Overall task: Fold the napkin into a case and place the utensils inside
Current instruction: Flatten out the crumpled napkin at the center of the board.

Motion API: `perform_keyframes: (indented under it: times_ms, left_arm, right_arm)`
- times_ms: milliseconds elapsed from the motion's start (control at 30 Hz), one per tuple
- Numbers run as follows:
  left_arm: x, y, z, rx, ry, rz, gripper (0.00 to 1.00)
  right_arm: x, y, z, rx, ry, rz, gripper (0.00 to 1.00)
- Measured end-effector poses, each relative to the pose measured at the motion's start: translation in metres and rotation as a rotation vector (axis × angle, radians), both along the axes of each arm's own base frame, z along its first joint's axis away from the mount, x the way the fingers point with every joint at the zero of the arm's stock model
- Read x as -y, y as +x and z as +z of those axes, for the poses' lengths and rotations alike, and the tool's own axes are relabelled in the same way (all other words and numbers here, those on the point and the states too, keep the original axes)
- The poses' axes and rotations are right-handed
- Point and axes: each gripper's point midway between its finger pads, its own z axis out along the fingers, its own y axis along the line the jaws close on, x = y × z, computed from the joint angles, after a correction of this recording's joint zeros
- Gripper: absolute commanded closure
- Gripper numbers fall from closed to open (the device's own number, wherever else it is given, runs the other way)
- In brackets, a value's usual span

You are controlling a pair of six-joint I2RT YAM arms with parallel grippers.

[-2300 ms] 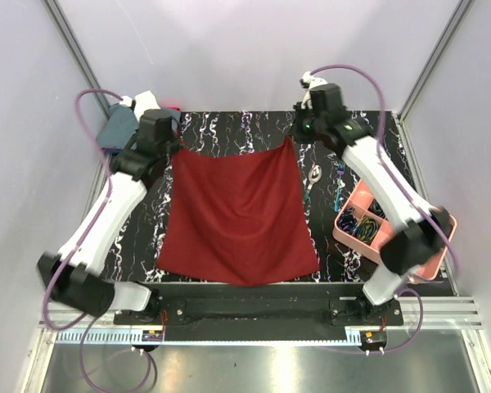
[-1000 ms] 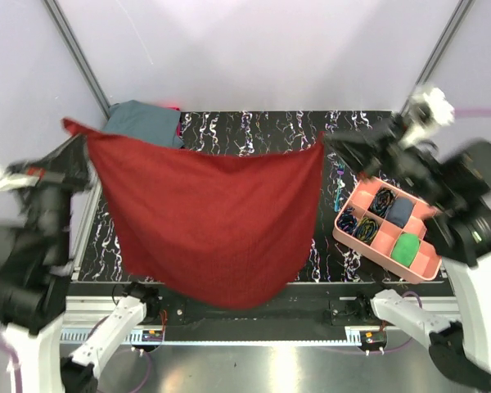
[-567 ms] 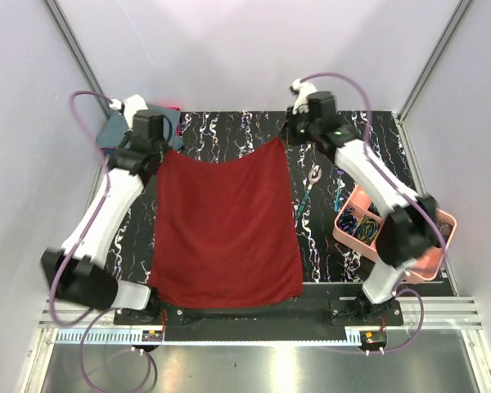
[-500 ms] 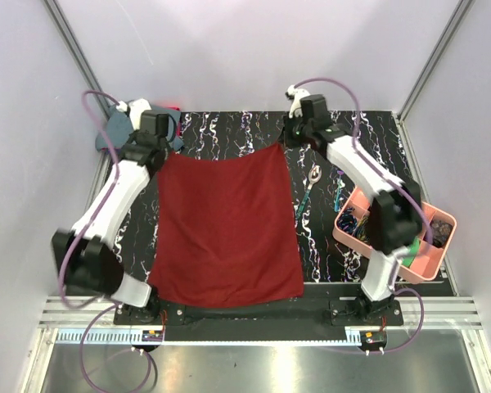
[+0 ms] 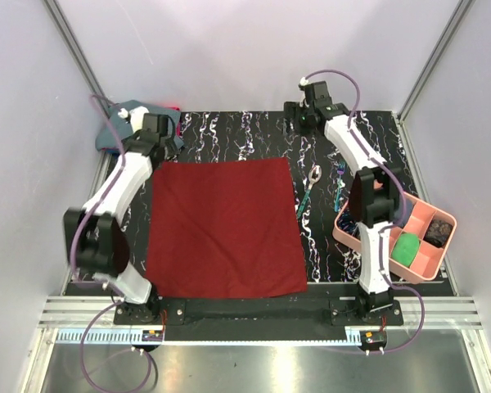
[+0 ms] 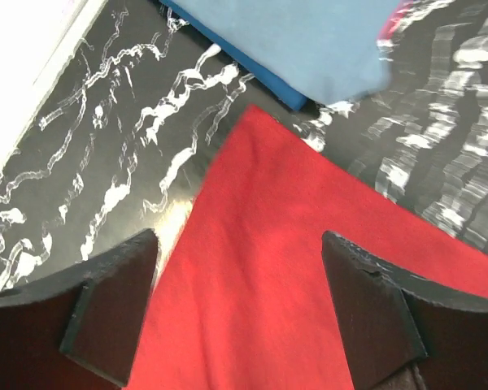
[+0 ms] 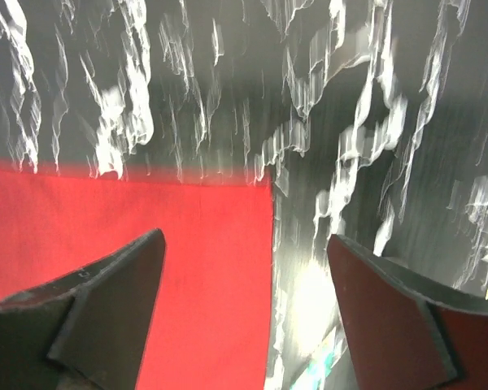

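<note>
We see one dark red square cloth napkin (image 5: 225, 229) lying spread flat and unfolded on the black, white-marbled table (image 5: 245, 131), its near edge close to the arm bases. No case is formed yet.

Just to its right lie two utensils, both outside the cloth. One is a slim spoon with a silver bowl and dark green handle (image 5: 308, 190), near the napkin's right edge. The other is a small teal-handled piece (image 5: 339, 192) a little farther right.

Two arms reach to the napkin's far corners. The left pincer (image 6: 240, 313) stands above the far left corner with its two fingers spread wide, holding nothing. The right pincer (image 7: 244, 309) stands over the far right corner, equally wide and empty. Neither one touches the cloth.

Beyond the left corner sits one blue-grey cloth bundle (image 5: 114, 135). At the right edge of the table rests one pink compartment tray (image 5: 447, 219), partly hidden by the right arm; inside we make out one green item (image 5: 407, 248) and one dark item (image 5: 435, 232).
</note>
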Motion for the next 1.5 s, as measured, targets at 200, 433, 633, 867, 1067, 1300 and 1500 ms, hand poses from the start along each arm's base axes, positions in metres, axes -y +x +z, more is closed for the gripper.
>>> perform_keyframes:
  times_ms: [200, 433, 633, 867, 1067, 1300, 1500]
  left_arm:
    - [0.035, -0.059, 0.004, 0.068, -0.240, -0.103, 0.31]
    - [0.066, -0.071, -0.087, -0.180, -0.365, -0.146, 0.31]
    - [0.082, -0.059, -0.131, -0.272, -0.421, -0.141, 0.27]
    - [0.096, -0.004, -0.148, -0.279, -0.473, -0.101, 0.23]
    - [0.107, 0.045, -0.145, -0.253, -0.512, -0.095, 0.23]
    - [0.113, 0.069, -0.142, -0.236, -0.539, -0.120, 0.23]
    - [0.101, 0.019, -0.130, -0.278, -0.469, -0.137, 0.21]
  right_arm:
    - [-0.017, -0.096, -0.040, -0.194, 0.038, -0.001, 0.23]
    - [-0.067, -0.120, -0.076, -0.251, -0.016, 0.036, 0.43]
    - [-0.063, -0.104, -0.123, -0.292, -0.095, -0.011, 0.45]
    - [-0.064, -0.064, -0.126, -0.236, -0.133, -0.058, 0.43]
    - [-0.059, -0.023, -0.130, -0.218, -0.127, -0.088, 0.42]
    - [-0.038, 0.034, -0.127, -0.142, -0.106, -0.113, 0.33]
    - [-0.032, 0.025, -0.125, -0.171, -0.127, -0.084, 0.10]
